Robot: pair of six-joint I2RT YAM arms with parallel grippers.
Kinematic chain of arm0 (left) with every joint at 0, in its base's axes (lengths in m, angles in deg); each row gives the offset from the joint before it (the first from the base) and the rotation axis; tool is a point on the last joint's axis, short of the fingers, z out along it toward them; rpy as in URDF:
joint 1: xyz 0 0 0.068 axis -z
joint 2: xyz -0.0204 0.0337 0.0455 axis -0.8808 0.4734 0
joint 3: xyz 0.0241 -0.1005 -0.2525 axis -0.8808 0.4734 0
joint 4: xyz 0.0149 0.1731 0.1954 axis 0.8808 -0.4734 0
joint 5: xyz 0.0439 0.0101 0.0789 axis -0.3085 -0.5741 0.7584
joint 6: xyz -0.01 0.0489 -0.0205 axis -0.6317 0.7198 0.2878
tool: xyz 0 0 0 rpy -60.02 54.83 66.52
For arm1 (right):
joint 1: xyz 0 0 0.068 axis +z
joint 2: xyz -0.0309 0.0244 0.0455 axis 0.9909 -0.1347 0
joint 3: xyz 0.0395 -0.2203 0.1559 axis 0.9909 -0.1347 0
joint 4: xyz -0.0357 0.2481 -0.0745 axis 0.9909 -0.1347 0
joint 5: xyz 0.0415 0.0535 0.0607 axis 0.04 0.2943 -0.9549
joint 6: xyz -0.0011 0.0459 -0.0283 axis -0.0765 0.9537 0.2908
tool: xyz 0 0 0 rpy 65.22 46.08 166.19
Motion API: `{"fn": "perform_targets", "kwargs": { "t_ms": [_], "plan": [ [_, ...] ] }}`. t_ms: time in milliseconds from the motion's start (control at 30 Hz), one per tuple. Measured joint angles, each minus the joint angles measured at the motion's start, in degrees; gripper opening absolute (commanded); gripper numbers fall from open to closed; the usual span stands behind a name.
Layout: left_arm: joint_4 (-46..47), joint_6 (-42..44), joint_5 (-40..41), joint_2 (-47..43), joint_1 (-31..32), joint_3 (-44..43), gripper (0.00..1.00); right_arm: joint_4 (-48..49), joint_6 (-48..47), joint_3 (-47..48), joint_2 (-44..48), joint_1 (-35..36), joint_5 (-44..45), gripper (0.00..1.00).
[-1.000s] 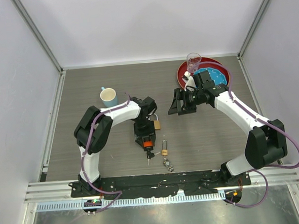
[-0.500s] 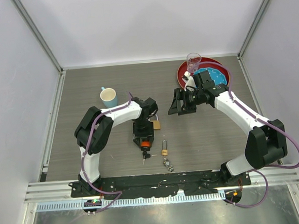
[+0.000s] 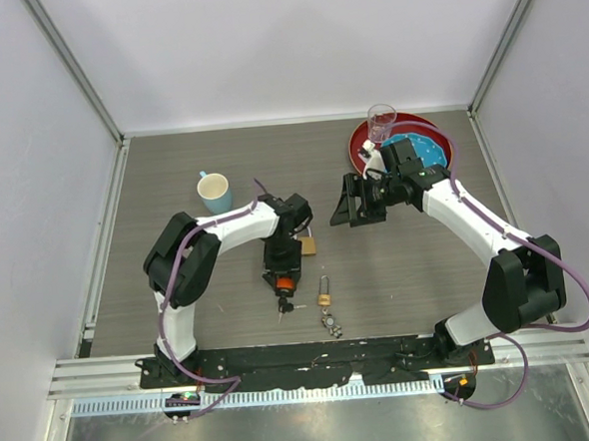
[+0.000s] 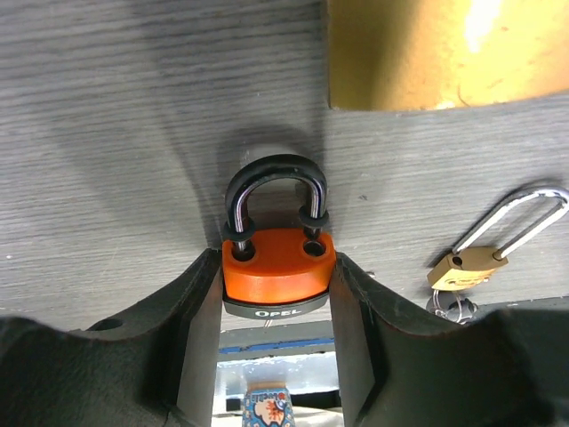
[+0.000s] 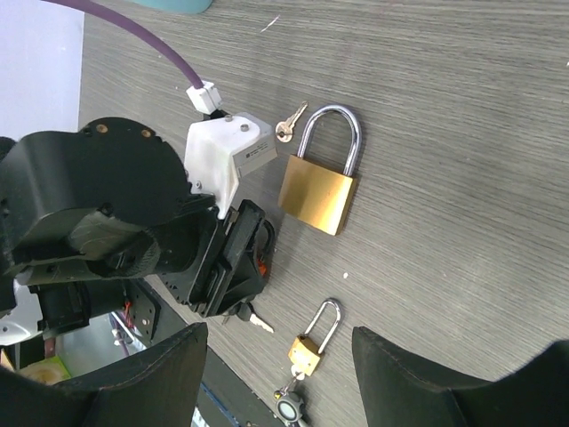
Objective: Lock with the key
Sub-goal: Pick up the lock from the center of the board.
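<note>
A small orange padlock [image 4: 277,262] with a black shackle sits between my left gripper's [image 4: 276,267] fingers, which press on both of its sides. From above, that padlock [image 3: 286,284] shows at the tip of the left gripper [image 3: 283,279], just below the big brass padlock [image 3: 307,245]. The key [image 5: 252,318], black-headed with a silver blade, pokes out past the left gripper toward the near edge, and also shows from above as the key [image 3: 284,307]. My right gripper [image 3: 357,217] hovers open to the right, above the table, with nothing in the right gripper [image 5: 280,334].
A tiny brass padlock [image 3: 323,297] with a silver keychain [image 3: 332,323] lies right of the key. A loose silver key [image 5: 289,122] rests by the big brass padlock [image 5: 317,191]. A blue-rimmed mug [image 3: 214,191] stands back left. A red plate [image 3: 442,140] holds a clear cup [image 3: 382,122].
The left gripper's jaws have narrowed onto the orange padlock, and the wrist has turned slightly, swinging the key a little to the left. The right arm has not moved.
</note>
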Motion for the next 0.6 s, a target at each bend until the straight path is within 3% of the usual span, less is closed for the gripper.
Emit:
{"fn": "perform_targets", "kwargs": {
  "t_ms": [300,600],
  "plan": [
    [-0.7,1.6,4.3,-8.7,0.0,-0.8,0.0,-0.3,1.0,2.8,0.0,-0.1,-1.6,0.72],
    [-2.7,6.8,5.3,-11.6,-0.5,-14.0,0.0,0.4,4.4,10.1,-1.3,-0.4,-6.0,0.72]
  ]
}}
